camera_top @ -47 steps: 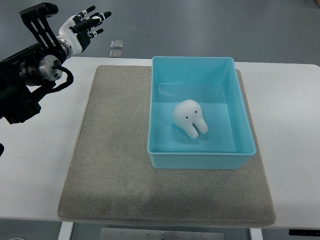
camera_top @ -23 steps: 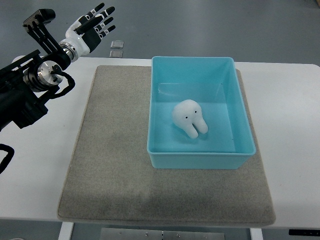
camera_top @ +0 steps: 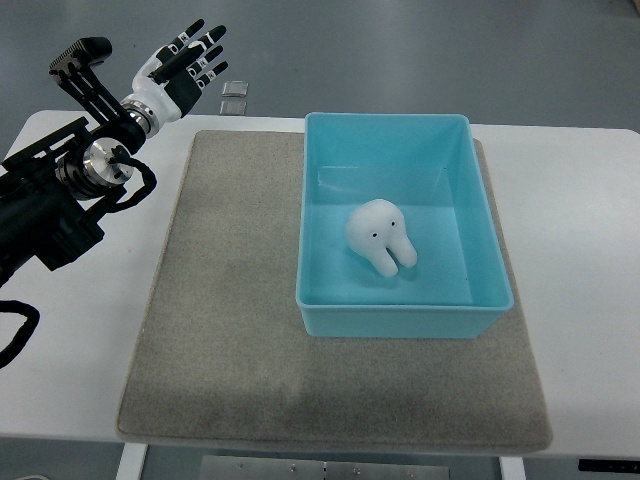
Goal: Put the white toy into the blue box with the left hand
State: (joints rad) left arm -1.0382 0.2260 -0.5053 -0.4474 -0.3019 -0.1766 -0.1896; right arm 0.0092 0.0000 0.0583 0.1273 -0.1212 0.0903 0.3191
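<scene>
While the left hand hangs up near the table's far-left corner, its fingers are spread wide and holding nothing — well apart from everything else; the white toy is lying inside the blue box, roughly mid-floor; the box sits on the grey mat — right half of it.
</scene>
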